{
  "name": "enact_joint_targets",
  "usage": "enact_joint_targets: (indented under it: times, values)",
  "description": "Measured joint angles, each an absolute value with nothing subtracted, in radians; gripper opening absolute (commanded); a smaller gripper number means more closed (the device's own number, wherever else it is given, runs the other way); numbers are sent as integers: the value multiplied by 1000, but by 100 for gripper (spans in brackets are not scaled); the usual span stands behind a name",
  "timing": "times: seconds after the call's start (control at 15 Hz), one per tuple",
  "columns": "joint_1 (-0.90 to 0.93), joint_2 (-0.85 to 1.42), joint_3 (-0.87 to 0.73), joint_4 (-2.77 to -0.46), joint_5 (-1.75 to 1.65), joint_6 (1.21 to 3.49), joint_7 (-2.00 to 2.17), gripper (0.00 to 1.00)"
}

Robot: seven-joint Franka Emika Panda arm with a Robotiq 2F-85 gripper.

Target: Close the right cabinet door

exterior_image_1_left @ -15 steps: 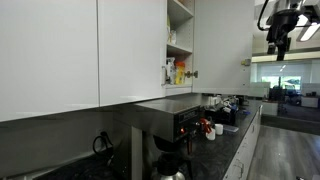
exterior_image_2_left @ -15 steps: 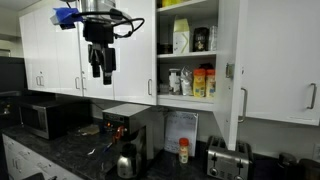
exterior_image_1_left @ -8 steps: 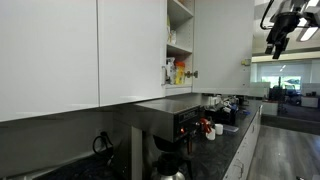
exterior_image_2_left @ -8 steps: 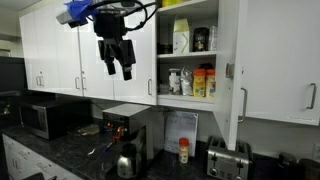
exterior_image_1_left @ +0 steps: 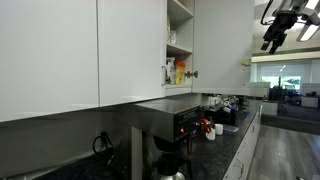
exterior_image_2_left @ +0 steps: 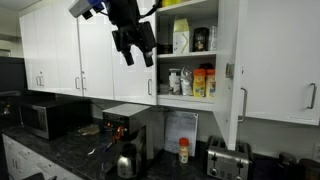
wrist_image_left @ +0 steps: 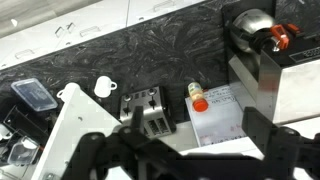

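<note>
The right cabinet door point(exterior_image_2_left: 230, 60) stands swung open, seen nearly edge-on, with its slim silver bar handle point(exterior_image_2_left: 242, 105) low on it. In an exterior view it is the white panel point(exterior_image_1_left: 222, 50) past the open shelves. My gripper point(exterior_image_2_left: 138, 52) hangs in the air left of the open cabinet at upper-shelf height, apart from the door. It also shows high up in an exterior view point(exterior_image_1_left: 271, 40). In the wrist view its dark fingers point(wrist_image_left: 180, 150) are spread wide with nothing between them, above the counter.
The open shelves point(exterior_image_2_left: 188, 70) hold bottles and jars. On the dark counter stand a coffee machine point(exterior_image_2_left: 125, 125), a toaster point(wrist_image_left: 147, 108), an orange-capped bottle point(wrist_image_left: 198, 97) and a microwave point(exterior_image_2_left: 45, 118). Closed white cabinets point(exterior_image_2_left: 60, 50) run along the wall.
My gripper has risen and moved sideways toward the open cabinet, turning as it went. The door has not moved.
</note>
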State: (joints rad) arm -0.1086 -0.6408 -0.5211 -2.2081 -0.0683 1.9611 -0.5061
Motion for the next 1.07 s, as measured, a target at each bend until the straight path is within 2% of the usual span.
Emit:
enact_joint_targets:
  times: [0.27,1.07]
  values:
    - [-108,-612,-532,-2199,-26,2093,-506,100]
    - [-111,-586,-539,-2196,-21,2123,-489,100]
